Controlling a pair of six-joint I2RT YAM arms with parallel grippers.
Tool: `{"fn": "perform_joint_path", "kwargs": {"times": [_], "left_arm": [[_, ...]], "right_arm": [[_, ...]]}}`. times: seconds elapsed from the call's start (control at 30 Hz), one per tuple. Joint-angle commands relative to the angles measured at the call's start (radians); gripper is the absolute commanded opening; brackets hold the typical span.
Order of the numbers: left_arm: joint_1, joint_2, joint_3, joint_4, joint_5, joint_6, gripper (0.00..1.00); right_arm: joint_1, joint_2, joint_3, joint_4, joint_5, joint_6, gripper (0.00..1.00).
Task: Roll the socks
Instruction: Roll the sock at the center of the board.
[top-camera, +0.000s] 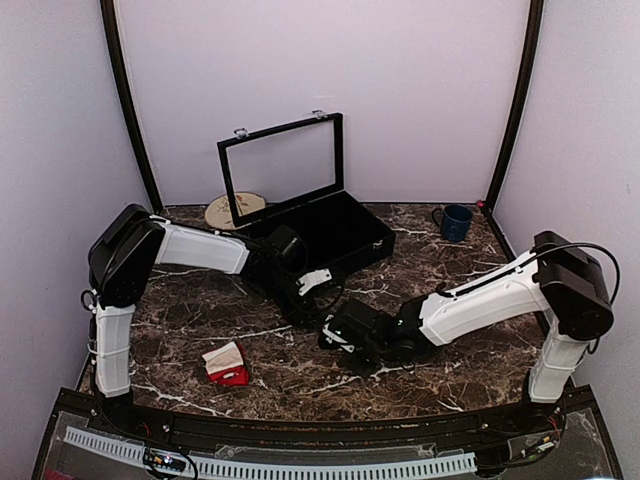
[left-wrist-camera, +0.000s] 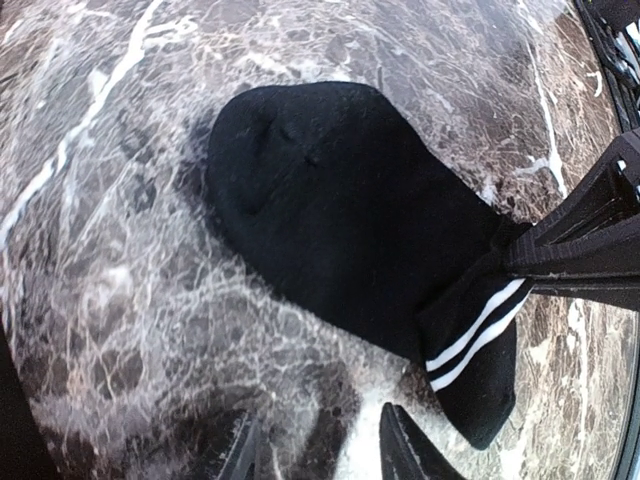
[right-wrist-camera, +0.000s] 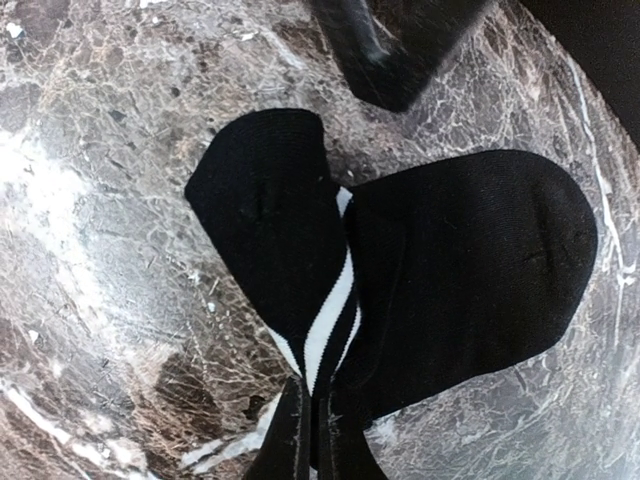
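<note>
A black sock (left-wrist-camera: 340, 220) with two white stripes on its cuff lies on the marble table between my grippers. My right gripper (right-wrist-camera: 312, 395) is shut on the folded striped cuff (right-wrist-camera: 330, 310), and the rest of the sock (right-wrist-camera: 460, 260) is spread on the table. My left gripper (left-wrist-camera: 320, 425) is open just above the table beside the cuff, with only bare marble between its fingers. The red socks (top-camera: 228, 365) with a cream band lie as a small bundle near the front left, apart from both grippers. In the top view the left gripper (top-camera: 312, 295) and right gripper (top-camera: 335, 335) are close together at mid-table.
A black case (top-camera: 340, 240) with its glass lid (top-camera: 285, 165) raised stands at the back centre. A round tan plate (top-camera: 232, 210) lies to its left. A blue mug (top-camera: 455, 222) is at the back right. Walls close in the table on three sides.
</note>
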Motion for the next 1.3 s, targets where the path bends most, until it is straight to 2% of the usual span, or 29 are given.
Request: {"fn": "perform_joint_path", "kwargs": {"times": [0.0, 0.37, 0.63, 0.9, 1.13, 1.17, 1.2, 1.27], "left_arm": [[0.01, -0.077, -0.06, 0.045, -0.05, -0.043, 0.44], [0.009, -0.203, -0.236, 0.202, -0.089, -0.137, 0.44], [0.003, -0.338, -0.425, 0.39, -0.074, -0.203, 0.44], [-0.092, -0.458, -0.596, 0.581, -0.035, -0.085, 0.45], [-0.177, -0.454, -0.633, 0.662, -0.029, -0.001, 0.48], [-0.187, -0.453, -0.635, 0.672, -0.033, 0.009, 0.53], [-0.196, -0.45, -0.634, 0.678, -0.038, 0.022, 0.76], [-0.213, -0.435, -0.625, 0.676, -0.057, 0.05, 0.87]], "right_arm": [[-0.023, 0.035, -0.037, -0.214, -0.142, 0.039, 0.0], [-0.098, -0.01, -0.016, -0.255, -0.342, 0.074, 0.0], [-0.145, 0.009, 0.011, -0.281, -0.508, 0.097, 0.0], [-0.237, 0.012, 0.035, -0.301, -0.713, 0.121, 0.0], [-0.325, 0.034, 0.031, -0.314, -0.892, 0.135, 0.0], [-0.336, 0.038, 0.027, -0.311, -0.922, 0.139, 0.0], [-0.346, 0.041, 0.021, -0.306, -0.951, 0.143, 0.0], [-0.366, 0.046, 0.012, -0.295, -1.008, 0.15, 0.0]]}}
